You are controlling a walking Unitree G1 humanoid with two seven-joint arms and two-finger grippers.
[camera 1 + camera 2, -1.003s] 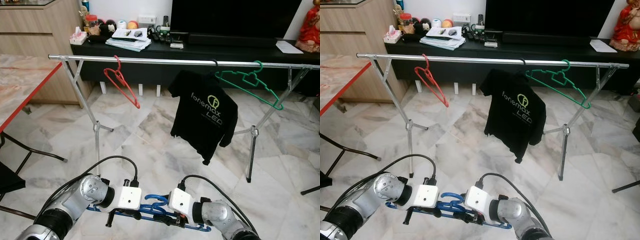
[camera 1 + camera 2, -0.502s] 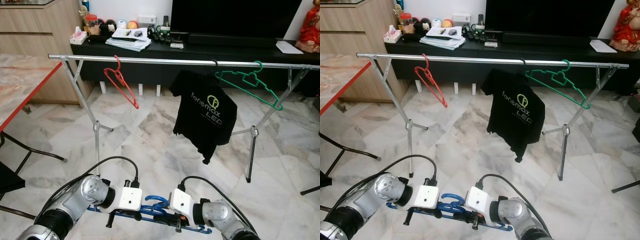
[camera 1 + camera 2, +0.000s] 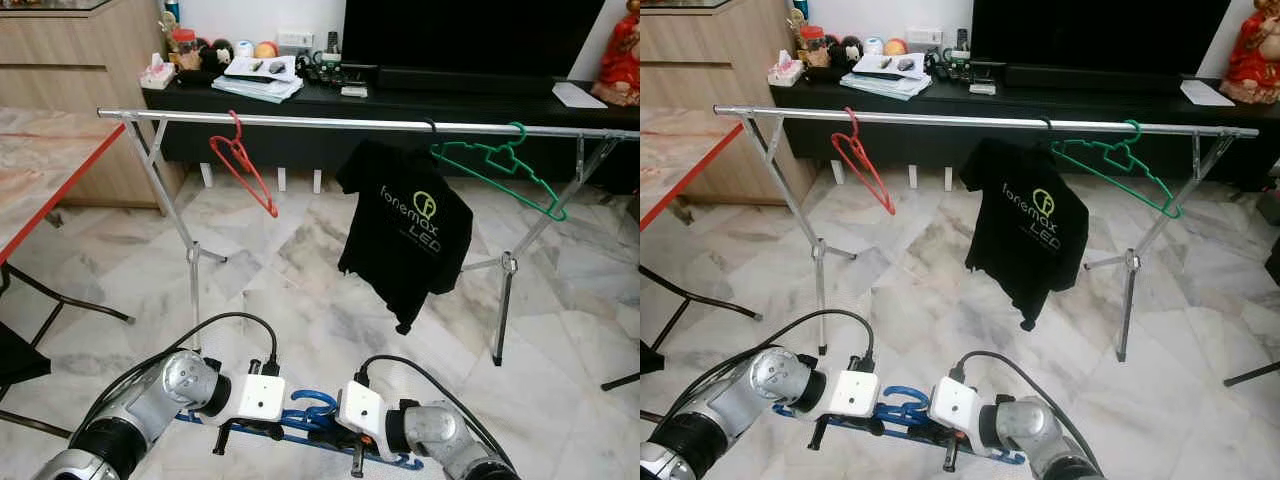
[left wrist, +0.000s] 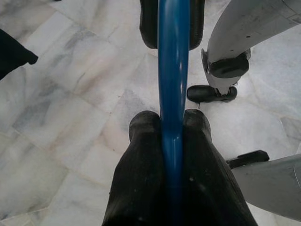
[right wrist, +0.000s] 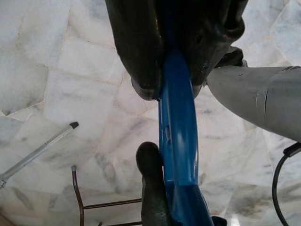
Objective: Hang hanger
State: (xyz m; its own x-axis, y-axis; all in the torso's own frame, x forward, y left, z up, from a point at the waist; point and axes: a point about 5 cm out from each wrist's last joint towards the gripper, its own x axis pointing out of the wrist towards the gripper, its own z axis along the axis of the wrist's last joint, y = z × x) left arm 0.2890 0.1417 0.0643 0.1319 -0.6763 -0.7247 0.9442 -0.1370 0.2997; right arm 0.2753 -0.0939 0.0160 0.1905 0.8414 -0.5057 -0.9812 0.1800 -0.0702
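Both the left gripper [image 3: 232, 436] and right gripper [image 3: 352, 455] clamped the blue hanger [image 3: 305, 412] low, well short of the rail [image 3: 340, 124]; lifting and hooking remained.

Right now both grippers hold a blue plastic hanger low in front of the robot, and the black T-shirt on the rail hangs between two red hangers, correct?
Not quite. The left eye view shows the black T-shirt between a red hanger and a green hanger. The left gripper and right gripper do hold the blue plastic hanger low.

Black T-shirt [image 3: 407, 235] on rail: green/white logo, reads approx. "fonemax LED"; other text illegible.
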